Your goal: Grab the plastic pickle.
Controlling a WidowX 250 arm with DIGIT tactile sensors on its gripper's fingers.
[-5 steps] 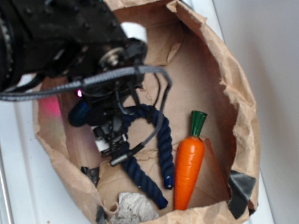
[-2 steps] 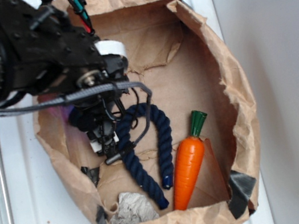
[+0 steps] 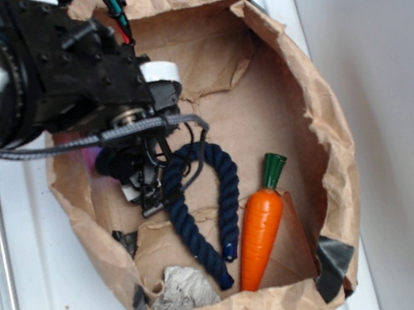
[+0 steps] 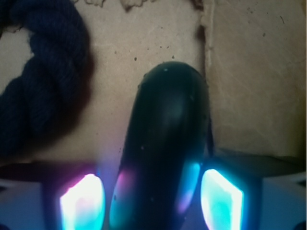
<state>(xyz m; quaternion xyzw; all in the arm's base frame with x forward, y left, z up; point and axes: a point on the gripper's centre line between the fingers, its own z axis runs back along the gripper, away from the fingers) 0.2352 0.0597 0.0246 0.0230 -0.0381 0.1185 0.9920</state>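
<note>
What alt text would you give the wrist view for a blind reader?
A dark green plastic pickle lies lengthwise between the gripper and its two glowing fingers, on brown paper. A navy twisted rope curls at upper left.

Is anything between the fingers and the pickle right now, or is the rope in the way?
Nothing visible blocks it. In the wrist view the plastic pickle already lies between the two lit fingers, with bare paper around it. The navy rope sits off to one side, apart from it.

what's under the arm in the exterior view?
Mostly hidden. Only a sliver of the dark green plastic pickle shows beneath the black arm; the wrist view shows it between the pincer fingers on brown paper.
</note>
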